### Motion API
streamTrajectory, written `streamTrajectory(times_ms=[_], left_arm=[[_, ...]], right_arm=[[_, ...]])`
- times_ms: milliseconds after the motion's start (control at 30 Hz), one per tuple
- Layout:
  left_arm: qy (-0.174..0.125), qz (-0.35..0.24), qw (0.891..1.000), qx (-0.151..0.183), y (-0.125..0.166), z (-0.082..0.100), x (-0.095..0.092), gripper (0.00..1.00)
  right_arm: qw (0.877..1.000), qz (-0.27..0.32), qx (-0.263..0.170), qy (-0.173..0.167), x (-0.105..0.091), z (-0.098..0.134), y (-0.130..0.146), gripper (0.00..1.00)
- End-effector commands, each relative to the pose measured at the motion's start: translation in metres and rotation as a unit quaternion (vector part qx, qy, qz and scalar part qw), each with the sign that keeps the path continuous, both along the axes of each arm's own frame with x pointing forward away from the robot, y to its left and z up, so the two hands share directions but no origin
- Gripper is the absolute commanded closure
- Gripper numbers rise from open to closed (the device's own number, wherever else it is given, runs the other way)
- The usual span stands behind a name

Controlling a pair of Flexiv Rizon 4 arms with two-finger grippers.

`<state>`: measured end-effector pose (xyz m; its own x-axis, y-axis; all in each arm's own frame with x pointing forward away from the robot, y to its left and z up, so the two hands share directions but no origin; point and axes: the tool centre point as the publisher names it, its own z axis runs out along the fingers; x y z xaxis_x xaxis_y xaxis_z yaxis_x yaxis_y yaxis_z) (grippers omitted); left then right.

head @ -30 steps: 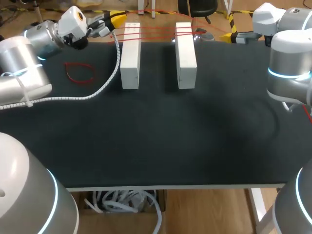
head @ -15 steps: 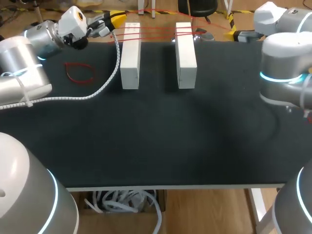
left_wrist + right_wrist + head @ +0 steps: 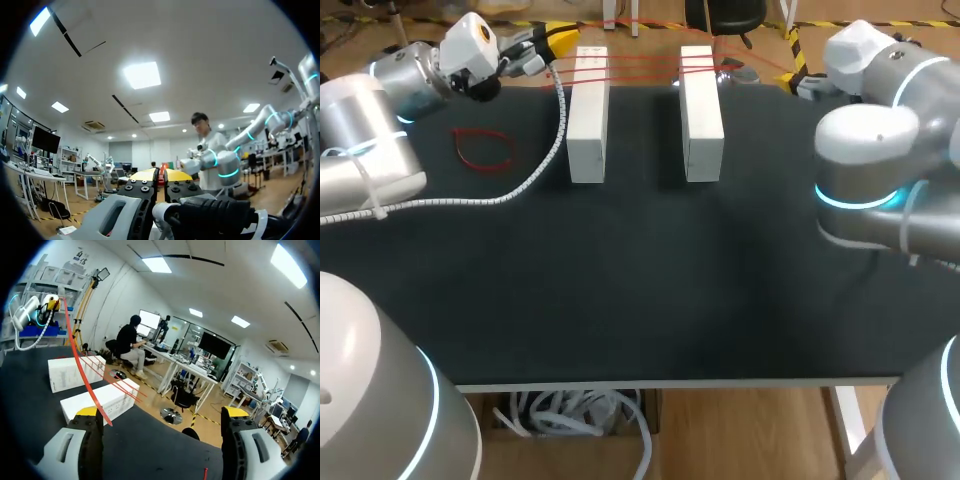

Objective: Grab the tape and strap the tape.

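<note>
Pinching red tape between closed fingers of left tool at tabletop far edge, spanning left white block and right white block with taut strands. Holding right tool spread wide, gripping nothing. Showing spare red loop flat near left arm.

You have a black table in front of you. A left white block and a right white block lie side by side near its far edge, with a gap between them. A white curly cable hangs from the left arm above the table.
</note>
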<state>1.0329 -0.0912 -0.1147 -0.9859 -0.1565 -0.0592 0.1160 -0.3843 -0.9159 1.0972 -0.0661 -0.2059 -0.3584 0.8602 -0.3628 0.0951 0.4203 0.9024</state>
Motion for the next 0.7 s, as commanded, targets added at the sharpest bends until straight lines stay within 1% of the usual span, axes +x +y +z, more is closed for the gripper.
streamTrajectory(times_ms=[33, 67, 167, 200, 300, 333, 400, 467, 500, 567, 600, 633, 700], left_arm=[[-0.001, 0.001, 1.0, -0.001, 0.0, 0.0, -0.001, 1.0], [-0.001, 0.001, 1.0, -0.001, 0.0, 0.0, -0.001, 1.0], [-0.001, 0.001, 1.0, -0.001, 0.0, 0.0, -0.001, 1.0], [-0.001, 0.001, 1.0, -0.001, 0.0, 0.0, -0.001, 1.0], [-0.001, 0.001, 1.0, -0.001, 0.0, 0.0, -0.001, 1.0], [-0.001, 0.001, 1.0, -0.001, 0.0, 0.0, -0.001, 1.0], [-0.001, 0.001, 1.0, -0.001, 0.0, 0.0, -0.001, 1.0], [-0.001, 0.001, 1.0, -0.001, 0.0, 0.0, -0.001, 1.0], [-0.001, 0.001, 1.0, -0.001, 0.0, 0.0, -0.001, 1.0], [-0.001, 0.001, 1.0, -0.001, 0.0, 0.0, -0.001, 1.0], [-0.001, 0.001, 1.0, -0.001, 0.0, 0.0, -0.001, 1.0], [-0.001, 0.001, 1.0, -0.001, 0.0, 0.0, -0.001, 1.0], [-0.001, 0.001, 1.0, -0.001, 0.0, 0.0, -0.001, 1.0]], right_arm=[[0.996, -0.048, 0.022, -0.077, -0.005, -0.007, 0.0, 0.0], [0.995, -0.054, 0.028, -0.076, -0.005, -0.006, 0.0, 0.0], [0.991, -0.091, 0.041, -0.092, -0.008, -0.004, 0.0, 0.0], [0.99, -0.101, 0.046, -0.09, -0.01, -0.004, 0.001, 0.0], [0.987, -0.111, 0.093, -0.072, -0.011, -0.004, 0.004, 0.0], [0.986, -0.107, 0.109, -0.065, -0.011, -0.004, 0.005, 0.0], [0.986, -0.105, 0.117, -0.063, -0.011, -0.003, 0.009, 0.0], [0.985, -0.093, 0.134, -0.055, -0.011, -0.002, 0.011, 0.0], [0.984, -0.099, 0.136, -0.055, -0.011, -0.002, 0.012, 0.0], [0.984, -0.081, 0.149, -0.051, -0.01, -0.001, 0.013, 0.0], [0.985, -0.088, 0.14, -0.044, -0.009, 0.0, 0.014, 0.0], [0.985, -0.073, 0.155, -0.036, -0.009, 0.0, 0.015, 0.0], [0.985, -0.073, 0.155, -0.036, -0.009, 0.0, 0.015, 0.0]])
